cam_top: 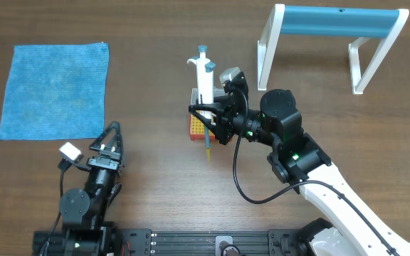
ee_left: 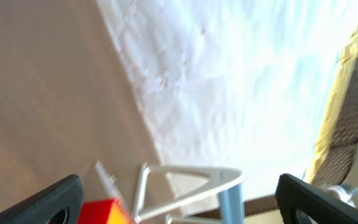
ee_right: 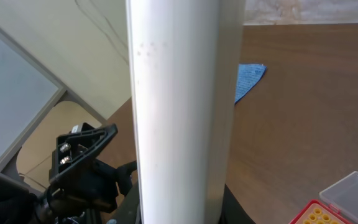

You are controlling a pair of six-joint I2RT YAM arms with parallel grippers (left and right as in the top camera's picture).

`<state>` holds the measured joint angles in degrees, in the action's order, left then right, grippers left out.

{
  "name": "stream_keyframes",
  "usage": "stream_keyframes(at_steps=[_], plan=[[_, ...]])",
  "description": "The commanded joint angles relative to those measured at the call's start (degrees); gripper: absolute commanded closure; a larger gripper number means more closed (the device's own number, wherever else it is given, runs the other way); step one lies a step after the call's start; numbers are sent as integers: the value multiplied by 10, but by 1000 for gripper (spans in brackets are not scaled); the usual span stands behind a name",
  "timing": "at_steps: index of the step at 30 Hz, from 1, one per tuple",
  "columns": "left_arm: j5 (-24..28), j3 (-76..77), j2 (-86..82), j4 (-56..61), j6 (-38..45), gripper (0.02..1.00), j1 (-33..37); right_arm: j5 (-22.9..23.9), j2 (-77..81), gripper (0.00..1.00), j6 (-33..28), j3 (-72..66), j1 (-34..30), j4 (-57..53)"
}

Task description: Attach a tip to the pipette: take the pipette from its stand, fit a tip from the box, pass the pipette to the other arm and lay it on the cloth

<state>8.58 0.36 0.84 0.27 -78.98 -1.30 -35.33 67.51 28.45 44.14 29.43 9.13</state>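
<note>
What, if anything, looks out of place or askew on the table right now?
Nothing stands out. The right gripper holds the pipette over the tip box. The cloth lies flat, nothing is spilled, and the left gripper is open near its base.

A: What are you counting?
B: I'm counting one pipette (cam_top: 204, 77), one tip box (cam_top: 196, 129), one cloth (cam_top: 54, 92), one stand (cam_top: 333, 20).
A: Arms?
B: Two are showing — a left arm (cam_top: 93, 183) and a right arm (cam_top: 301, 158).

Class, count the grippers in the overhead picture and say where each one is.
2. The left gripper sits near the blue cloth's lower right corner, open and empty. The right gripper holds the white pipette by the tip box, mid-table. None seem hidden.
</note>
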Motion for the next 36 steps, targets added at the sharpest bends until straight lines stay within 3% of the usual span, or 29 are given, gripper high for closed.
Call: stream_keyframes(at_steps=[1, 8, 14, 17, 19, 21, 22, 25, 29, 36], plan=[[-44, 0, 1, 62, -52, 20, 2, -14, -2, 921, 7, 3, 0, 3], [-25, 0, 94, 225, -63, 20, 2, -14, -2, 921, 7, 3, 0, 4], [14, 80, 294, 349, -56, 18, 2, -14, -2, 921, 7, 3, 0, 4], [99, 180, 434, 382, 1, 18, 2, -14, -2, 923, 7, 3, 0, 4], [199, 258, 526, 384, 47, 18, 2, -14, -2, 921, 7, 3, 0, 4], [328, 329, 608, 384, 91, 18, 2, -14, -2, 919, 7, 3, 0, 4], [419, 371, 659, 384, 111, 20, 2, -14, -2, 919, 9, 3, 0, 4], [592, 447, 759, 384, 120, 18, -2, -14, -2, 919, 16, 3, 0, 4], [669, 481, 833, 444, 119, 20, -16, -14, -2, 919, 18, 3, 0, 4], [675, 481, 845, 620, 118, 23, -63, -14, -2, 921, 46, 3, 0, 4]])
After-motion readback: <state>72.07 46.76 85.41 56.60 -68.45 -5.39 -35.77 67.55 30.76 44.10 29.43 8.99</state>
